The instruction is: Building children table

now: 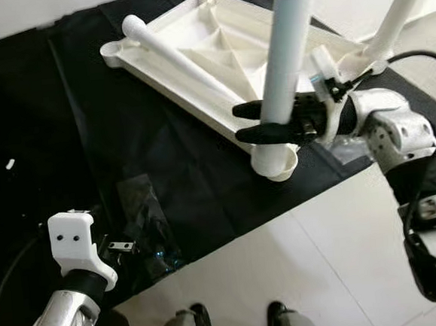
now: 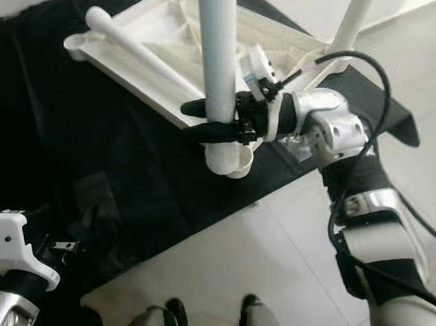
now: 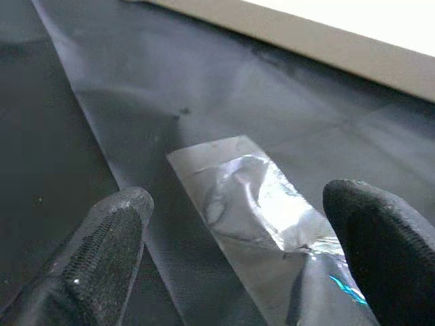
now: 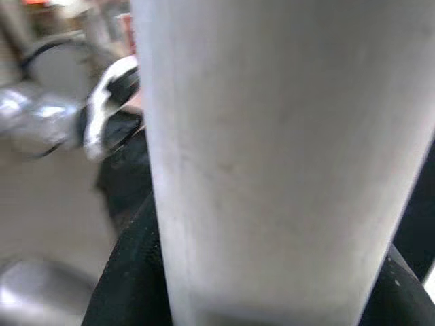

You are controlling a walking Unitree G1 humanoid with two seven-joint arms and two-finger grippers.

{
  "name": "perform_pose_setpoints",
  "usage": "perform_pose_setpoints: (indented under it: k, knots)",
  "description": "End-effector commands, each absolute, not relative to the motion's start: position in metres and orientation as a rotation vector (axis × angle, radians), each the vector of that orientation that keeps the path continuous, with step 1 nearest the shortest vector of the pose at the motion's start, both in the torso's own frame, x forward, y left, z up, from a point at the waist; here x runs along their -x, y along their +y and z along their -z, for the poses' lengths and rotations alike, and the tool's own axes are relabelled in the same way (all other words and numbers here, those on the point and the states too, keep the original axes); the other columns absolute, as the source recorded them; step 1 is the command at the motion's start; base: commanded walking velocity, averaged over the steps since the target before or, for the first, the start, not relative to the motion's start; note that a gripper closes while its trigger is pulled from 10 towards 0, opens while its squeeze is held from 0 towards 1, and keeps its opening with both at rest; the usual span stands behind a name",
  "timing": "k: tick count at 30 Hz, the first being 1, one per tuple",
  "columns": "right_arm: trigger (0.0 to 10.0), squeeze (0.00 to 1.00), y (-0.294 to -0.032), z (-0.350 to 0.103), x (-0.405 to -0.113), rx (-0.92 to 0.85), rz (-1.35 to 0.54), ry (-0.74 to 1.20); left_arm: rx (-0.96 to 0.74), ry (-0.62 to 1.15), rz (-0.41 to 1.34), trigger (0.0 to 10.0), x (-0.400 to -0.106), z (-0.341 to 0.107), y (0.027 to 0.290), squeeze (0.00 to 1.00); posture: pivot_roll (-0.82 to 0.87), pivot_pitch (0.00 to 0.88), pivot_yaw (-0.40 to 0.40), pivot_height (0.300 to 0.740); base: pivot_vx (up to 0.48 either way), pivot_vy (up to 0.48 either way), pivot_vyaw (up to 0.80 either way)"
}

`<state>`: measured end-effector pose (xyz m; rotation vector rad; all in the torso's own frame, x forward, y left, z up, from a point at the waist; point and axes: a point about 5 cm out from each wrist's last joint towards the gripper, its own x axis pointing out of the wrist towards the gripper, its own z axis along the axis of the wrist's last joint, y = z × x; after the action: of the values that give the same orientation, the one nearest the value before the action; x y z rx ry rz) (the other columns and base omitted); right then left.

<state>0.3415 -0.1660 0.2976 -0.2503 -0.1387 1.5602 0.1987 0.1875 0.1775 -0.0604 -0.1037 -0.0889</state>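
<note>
A white plastic table top (image 1: 168, 85) lies upside down on a black sheet (image 1: 63, 115). A white leg (image 1: 287, 37) is held upright over the near corner socket (image 1: 275, 162). My right gripper (image 1: 237, 122) is shut on this leg just above the socket, one black finger on each side. The right wrist view has the leg (image 4: 279, 156) pressed close between the fingers. A second leg (image 1: 399, 13) stands at the right corner. A loose leg (image 1: 179, 56) lies across the underside. My left gripper (image 3: 245, 224) hovers open over a clear plastic bag (image 3: 265, 210) on the sheet.
The plastic bag (image 1: 148, 229) lies near the sheet's front edge, beside my left wrist (image 1: 77, 246). White tiled floor (image 1: 287, 278) runs in front and to the right. A pair of dark shoes (image 1: 200, 323) stands at the bottom edge. A black cable (image 1: 421, 56) loops over my right arm.
</note>
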Motion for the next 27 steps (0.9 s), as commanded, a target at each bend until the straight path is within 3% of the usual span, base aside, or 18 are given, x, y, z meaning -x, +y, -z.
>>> perform_pose_setpoints:
  k: [1, 11, 27]
  knots:
    - [10.0, 0.0, -0.166, -0.303, -0.337, 0.296, -1.619, -0.152, 0.068, -0.096, 0.109, 10.0, -0.194, -0.176, 0.186, 0.0, 0.03, 0.427, 0.06, 0.74, 0.0, 0.0, 0.0]
    - [10.0, 0.0, -0.167, -0.305, -0.337, 0.405, -1.63, -0.122, 0.065, -0.081, 0.155, 10.0, -0.188, -0.181, 0.186, 0.0, 0.04, 0.47, 0.075, 0.74, 0.0, 0.0, 0.0]
    - [10.0, 0.0, -0.167, -0.315, -0.34, 0.434, -1.62, -0.145, 0.058, -0.078, 0.161, 10.0, -0.185, -0.184, 0.186, 0.0, 0.05, 0.481, 0.076, 0.74, 0.0, 0.0, 0.0]
